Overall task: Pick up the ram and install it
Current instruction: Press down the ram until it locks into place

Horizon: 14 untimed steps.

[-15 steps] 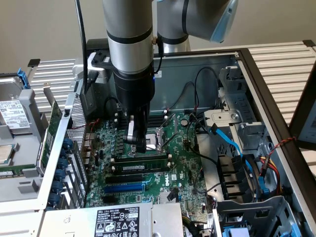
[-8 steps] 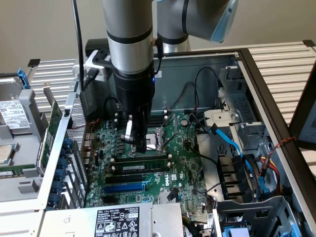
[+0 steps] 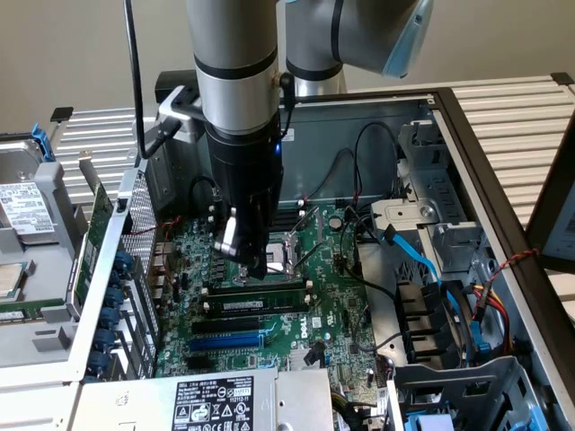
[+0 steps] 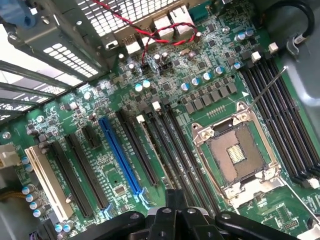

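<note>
gripper upright over motherboard

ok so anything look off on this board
The CPU socket is empty, and its thin metal lever sticks out over the black memory slots rather than lying latched. A loose red-and-black wire also trails across the board near the rear ports.

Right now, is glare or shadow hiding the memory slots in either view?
Exterior view: the light is even, with no glare on the ram; the arm dims the board beneath it. Wrist view: the perforated wall blows out white with backlight, while the blue slot and the socket are evenly lit.
</note>
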Each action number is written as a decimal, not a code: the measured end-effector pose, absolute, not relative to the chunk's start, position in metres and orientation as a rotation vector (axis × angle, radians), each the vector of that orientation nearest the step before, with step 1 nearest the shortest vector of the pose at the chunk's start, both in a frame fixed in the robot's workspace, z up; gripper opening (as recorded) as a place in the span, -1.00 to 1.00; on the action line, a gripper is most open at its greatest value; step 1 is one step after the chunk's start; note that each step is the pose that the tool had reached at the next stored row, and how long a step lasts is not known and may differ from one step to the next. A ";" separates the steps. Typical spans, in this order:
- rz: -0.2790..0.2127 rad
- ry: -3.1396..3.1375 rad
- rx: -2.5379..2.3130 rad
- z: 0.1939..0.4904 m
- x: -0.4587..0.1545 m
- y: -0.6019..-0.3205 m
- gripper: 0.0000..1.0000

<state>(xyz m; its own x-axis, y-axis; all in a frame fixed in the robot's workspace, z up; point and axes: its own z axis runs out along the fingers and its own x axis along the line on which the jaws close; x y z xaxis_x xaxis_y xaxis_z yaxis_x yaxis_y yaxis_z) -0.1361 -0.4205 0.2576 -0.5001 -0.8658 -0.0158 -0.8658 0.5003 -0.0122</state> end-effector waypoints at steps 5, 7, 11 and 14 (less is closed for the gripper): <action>-0.005 2.762 -1.456 0.258 -0.136 -0.420 -0.79; -0.006 2.784 -1.413 0.258 -0.136 -0.420 -0.79; -0.007 2.827 -1.324 0.258 -0.136 -0.420 -0.79; -0.007 2.858 -1.257 0.258 -0.136 -0.420 -0.79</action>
